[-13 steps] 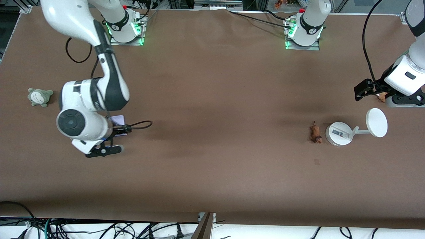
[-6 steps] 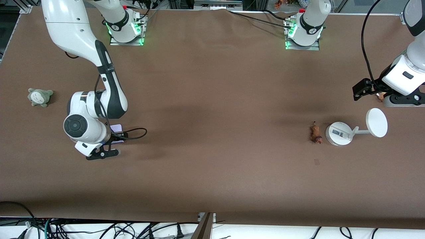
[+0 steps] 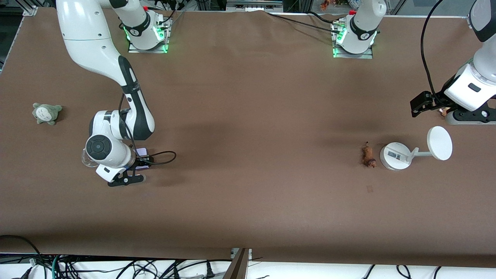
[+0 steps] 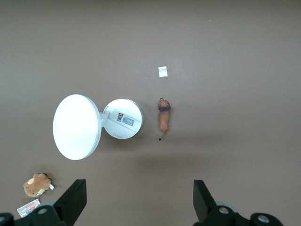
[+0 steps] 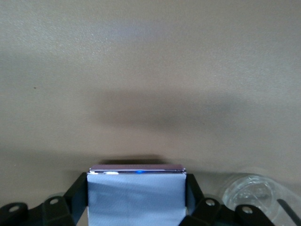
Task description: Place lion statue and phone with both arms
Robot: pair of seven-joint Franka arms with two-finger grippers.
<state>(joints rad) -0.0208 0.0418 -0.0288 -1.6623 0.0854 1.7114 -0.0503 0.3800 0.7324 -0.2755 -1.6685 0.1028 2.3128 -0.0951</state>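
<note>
My right gripper [image 3: 140,158] is shut on the pale-lavender phone [image 3: 142,151] and holds it low over the table toward the right arm's end. In the right wrist view the phone [image 5: 136,197] fills the space between the black fingers [image 5: 79,192]. The reddish-brown lion statue [image 3: 368,155] lies on the table beside the round base of a white stand [image 3: 395,155]. It also shows in the left wrist view [image 4: 163,120]. My left gripper [image 3: 422,104] is open and empty, high over the table's left arm end; its fingertips [image 4: 75,197] stand wide apart.
A rounder brown plush with a tag [image 4: 37,184] lies under the left hand [image 3: 445,112]. A grey-green plush [image 3: 46,113] sits at the right arm's end. A clear glass [image 5: 254,193] stands beside the right gripper. A small pale scrap [image 3: 369,188] lies nearer the front camera than the lion.
The right arm has moved toward the front camera and lower, still holding the phone. The left gripper has barely shifted.
</note>
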